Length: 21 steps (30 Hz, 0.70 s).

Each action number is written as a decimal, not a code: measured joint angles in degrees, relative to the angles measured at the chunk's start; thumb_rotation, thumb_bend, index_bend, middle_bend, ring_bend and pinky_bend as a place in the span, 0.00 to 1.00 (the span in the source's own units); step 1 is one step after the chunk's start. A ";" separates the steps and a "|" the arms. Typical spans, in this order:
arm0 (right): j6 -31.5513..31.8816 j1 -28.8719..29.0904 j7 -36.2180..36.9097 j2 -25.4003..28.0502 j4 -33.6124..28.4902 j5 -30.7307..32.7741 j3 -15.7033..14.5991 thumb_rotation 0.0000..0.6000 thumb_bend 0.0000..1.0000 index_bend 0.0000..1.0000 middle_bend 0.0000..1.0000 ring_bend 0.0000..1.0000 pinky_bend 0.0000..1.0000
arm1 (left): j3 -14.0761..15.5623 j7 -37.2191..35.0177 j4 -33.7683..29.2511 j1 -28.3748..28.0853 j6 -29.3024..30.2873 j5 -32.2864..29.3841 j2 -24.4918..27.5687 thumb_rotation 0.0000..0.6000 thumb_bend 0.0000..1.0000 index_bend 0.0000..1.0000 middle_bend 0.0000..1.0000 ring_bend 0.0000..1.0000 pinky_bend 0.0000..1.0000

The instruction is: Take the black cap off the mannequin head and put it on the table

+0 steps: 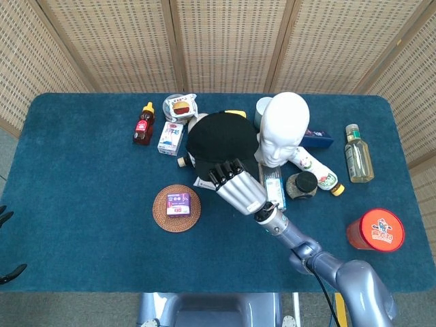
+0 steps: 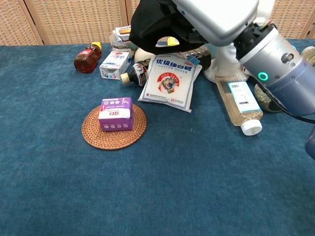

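Observation:
My right hand grips the black cap by its near edge and holds it in the air above the white sugar bag. In the chest view the black cap hangs just over the bag, under my right hand. The white mannequin head stands bare to the right of the cap. My left hand shows only as dark fingertips at the left edge of the head view.
A woven coaster with a purple box lies left of centre. A clear bottle, a dark-lidded jar, a sauce bottle, small boxes and a red tub crowd the far and right table. Bare blue cloth spreads in front.

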 measured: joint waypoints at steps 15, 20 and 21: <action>-8.95 -8.81 -5.68 11.16 -32.03 5.30 -3.50 1.00 0.00 0.10 0.05 0.01 0.25 | 0.11 1.65 -0.45 -0.09 -0.34 0.16 -0.56 1.00 0.16 0.04 0.00 0.00 0.00; -9.59 -13.47 -5.56 19.18 -41.30 4.74 -6.65 1.00 0.00 0.08 0.04 0.00 0.23 | 0.22 1.92 -0.39 0.01 -0.05 0.57 -0.68 1.00 0.16 0.04 0.00 0.00 0.00; -9.35 -14.57 -5.08 20.73 -42.42 4.34 -7.33 1.00 0.00 0.08 0.04 0.00 0.22 | 0.25 2.04 -0.39 0.03 0.00 0.65 -0.73 1.00 0.16 0.04 0.00 0.00 0.00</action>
